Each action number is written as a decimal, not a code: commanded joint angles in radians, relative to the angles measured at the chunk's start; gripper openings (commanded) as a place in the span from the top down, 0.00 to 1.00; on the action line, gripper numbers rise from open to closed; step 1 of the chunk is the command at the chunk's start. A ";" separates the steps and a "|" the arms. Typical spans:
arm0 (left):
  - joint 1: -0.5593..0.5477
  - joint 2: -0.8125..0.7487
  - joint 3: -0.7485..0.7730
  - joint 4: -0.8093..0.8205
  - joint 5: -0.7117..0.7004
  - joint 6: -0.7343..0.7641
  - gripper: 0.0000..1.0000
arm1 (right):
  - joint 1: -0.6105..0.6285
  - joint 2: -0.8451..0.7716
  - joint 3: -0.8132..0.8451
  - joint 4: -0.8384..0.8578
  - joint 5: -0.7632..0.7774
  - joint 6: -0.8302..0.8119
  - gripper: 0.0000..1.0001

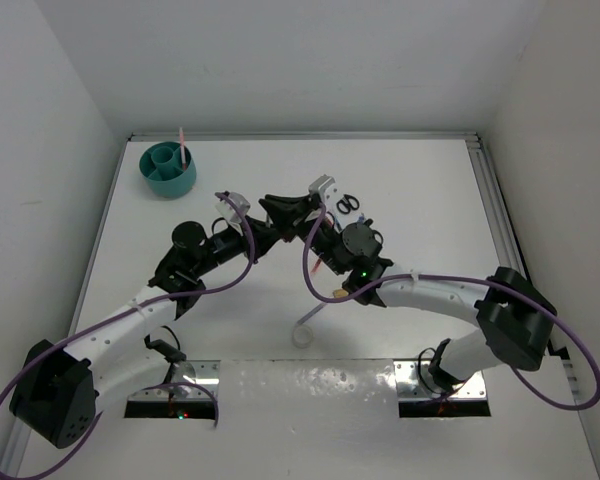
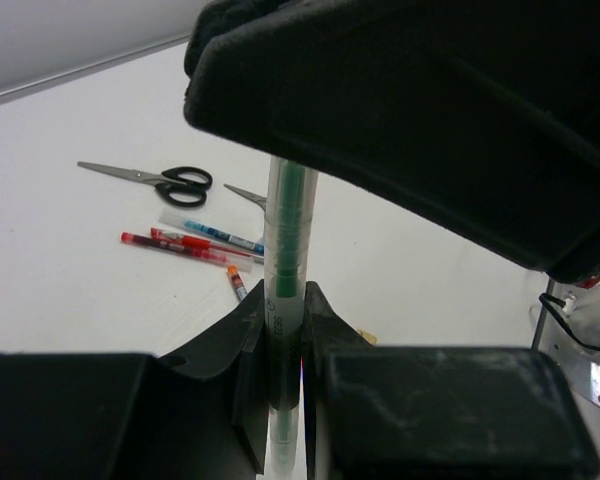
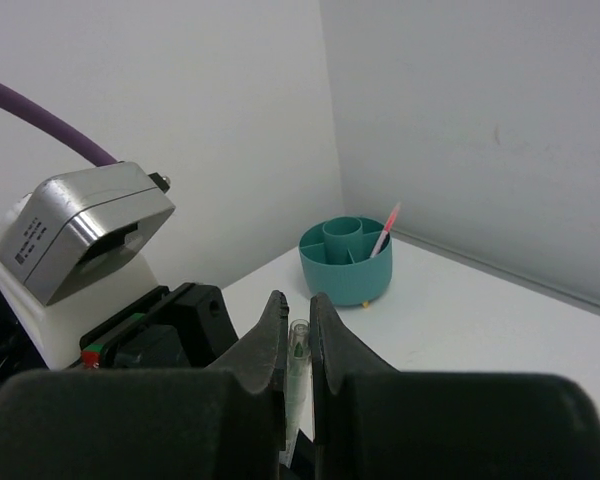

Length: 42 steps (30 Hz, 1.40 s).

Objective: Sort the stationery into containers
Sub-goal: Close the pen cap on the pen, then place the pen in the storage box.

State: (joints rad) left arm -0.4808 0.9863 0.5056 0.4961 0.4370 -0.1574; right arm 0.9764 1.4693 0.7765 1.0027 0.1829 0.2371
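A green pen in a clear barrel (image 2: 285, 250) stands pinched between my left gripper's (image 2: 285, 335) jaws. My right gripper (image 3: 298, 340) is shut on the same green pen (image 3: 298, 352), with its clear cap end showing between the fingertips. From above, the left gripper (image 1: 268, 228) and right gripper (image 1: 281, 208) meet at mid-table. The teal organiser cup (image 1: 168, 170) sits at the far left corner with a pink pen (image 1: 182, 146) standing in it. The organiser (image 3: 346, 265) lies straight ahead in the right wrist view. Black-handled scissors (image 2: 170, 181), red pens (image 2: 175, 245) and a blue pen (image 2: 220, 238) lie on the table.
Black scissors (image 1: 348, 204) lie beside the right wrist. A tan eraser (image 1: 338, 293) and a white tape ring (image 1: 302, 335) lie near the right forearm. White walls close in the table on the left, back and right. The left wrist's silver camera box (image 3: 90, 235) is close to the right gripper.
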 commanded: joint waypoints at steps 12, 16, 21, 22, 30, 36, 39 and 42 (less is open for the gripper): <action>0.051 -0.061 0.080 0.372 -0.169 -0.062 1.00 | 0.079 0.002 0.062 -0.483 -0.166 -0.016 0.95; 0.048 -0.061 0.071 0.349 -0.159 -0.090 1.00 | 0.081 -0.047 0.180 -0.507 -0.178 -0.015 0.85; 0.047 -0.069 0.063 0.323 -0.162 -0.100 1.00 | 0.079 -0.113 0.244 -0.501 -0.177 -0.028 0.72; 0.047 -0.069 0.062 0.318 -0.164 -0.102 1.00 | 0.082 -0.124 0.251 -0.498 -0.177 -0.024 0.72; 0.045 -0.071 0.062 0.297 -0.167 -0.103 1.00 | 0.081 -0.274 0.267 -0.490 -0.211 -0.033 0.63; 0.047 -0.069 0.077 0.291 -0.176 -0.114 1.00 | 0.082 -0.326 0.195 -0.700 -0.073 -0.229 0.59; 0.045 -0.067 0.089 0.289 -0.167 -0.117 1.00 | 0.077 -0.310 0.153 -0.731 -0.031 -0.292 0.92; 0.047 -0.067 0.102 0.285 -0.136 -0.120 1.00 | 0.067 -0.285 0.121 -0.669 -0.040 -0.272 0.78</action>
State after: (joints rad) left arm -0.4431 0.9295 0.5594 0.7383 0.2745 -0.2649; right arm 1.0515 1.1549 0.9314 0.3401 0.1059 0.0105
